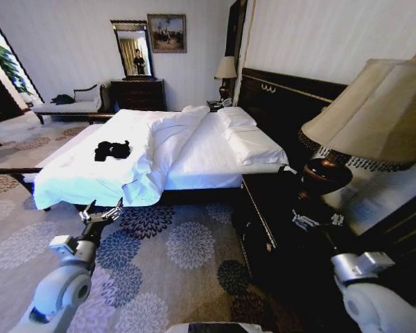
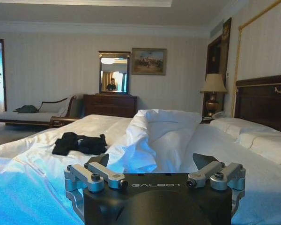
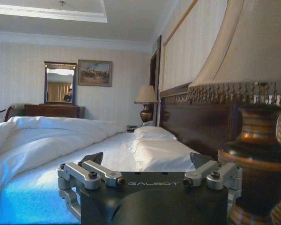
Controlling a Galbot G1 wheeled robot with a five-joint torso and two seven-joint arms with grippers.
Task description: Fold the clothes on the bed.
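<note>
— Where's the shirt?
— The clothes [image 1: 111,150] lie crumpled on the bed [image 1: 194,149], near its foot, well apart from me.
— Your grippers?
— My left gripper [image 1: 100,212] and right gripper [image 1: 317,220] hang released, holding nothing.

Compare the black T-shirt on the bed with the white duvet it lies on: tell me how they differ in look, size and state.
The T-shirt is black; the duvet is white. The T-shirt is a small bunched heap near the bed's foot; the duvet covers most of the bed and hangs over its near edge. The T-shirt lies crumpled; the duvet lies mostly flat, with one thick ridge turned back along the middle. Both are soft fabric.
</note>
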